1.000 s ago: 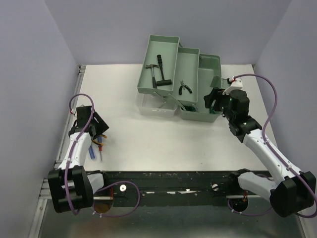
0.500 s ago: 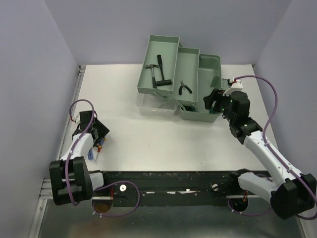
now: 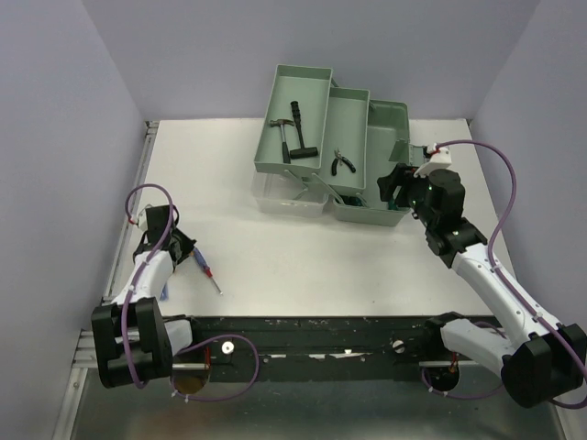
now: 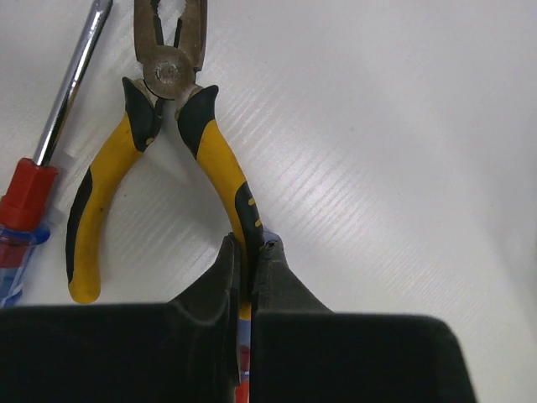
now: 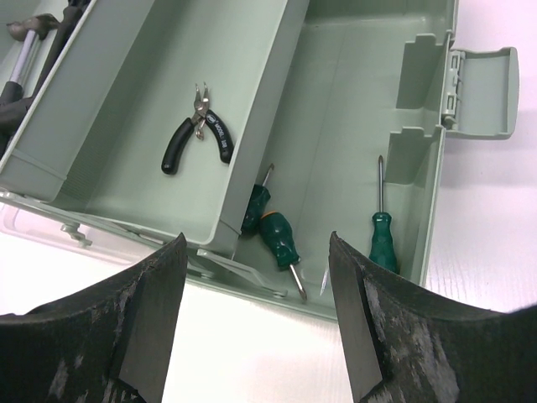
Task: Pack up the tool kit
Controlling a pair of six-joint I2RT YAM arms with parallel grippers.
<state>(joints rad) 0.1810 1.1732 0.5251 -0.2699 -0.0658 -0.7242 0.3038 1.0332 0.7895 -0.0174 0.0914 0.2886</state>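
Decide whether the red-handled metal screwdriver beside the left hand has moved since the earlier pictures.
Yes. The red-handled metal screwdriver has swung rightward, away from the silver rail on the left.

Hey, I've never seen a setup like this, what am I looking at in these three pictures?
Two robot arms sit at a white table. One picture looks down from above; the other two come from cameras on each wrist. The left claw is closed on a handle of the yellow pliers, beside a red-handled screwdriver lying on the table. The right claw hangs open and empty near the open green toolbox, which holds a hammer, small black pliers and green screwdrivers.
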